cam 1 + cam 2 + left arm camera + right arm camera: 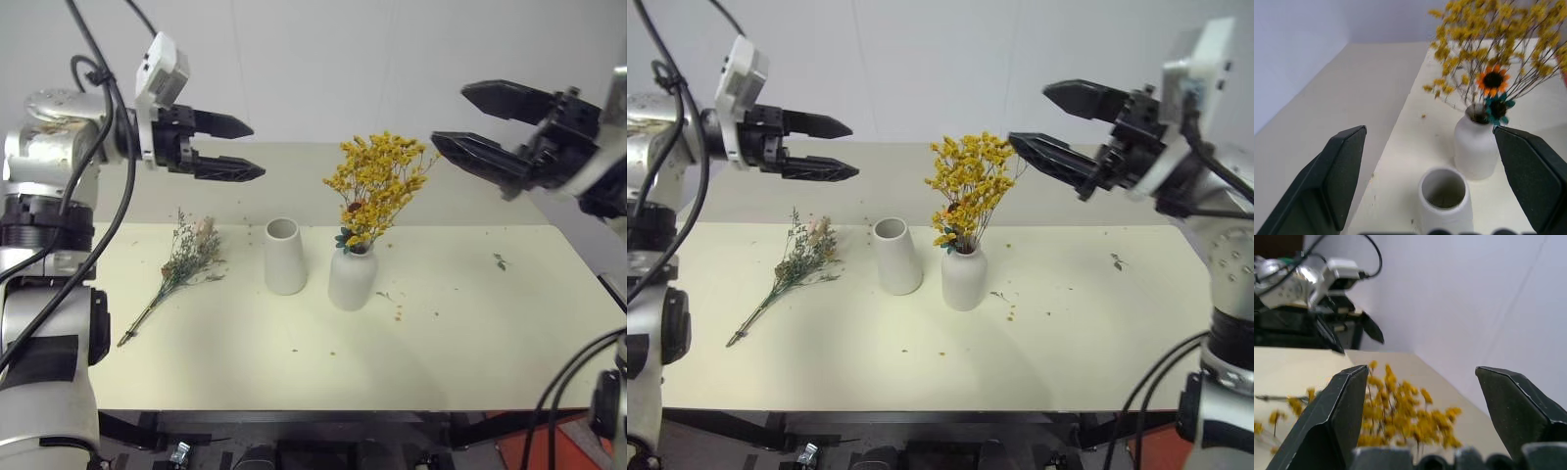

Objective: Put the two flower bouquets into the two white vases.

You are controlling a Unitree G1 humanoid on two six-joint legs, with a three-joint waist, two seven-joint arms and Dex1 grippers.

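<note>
Lying flat on the desk (470,343) near the left edge: grey-green bunch (186,259), light and brittle, best pinched low on the stems. Beside it, empty tall vase (285,257); yellow bunch (377,181) already in round vase (352,277). Above, left hand (235,147) and right hand (470,122), both spread wide, empty.

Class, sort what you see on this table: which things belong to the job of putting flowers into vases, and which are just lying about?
Belong to the job:
- yellow bouquet, standing in the round vase
- grey-green bouquet, lying flat on the table
- tall vase, empty

Just lying about:
- loose green sprig
- fallen yellow crumbs beside the round vase
</note>
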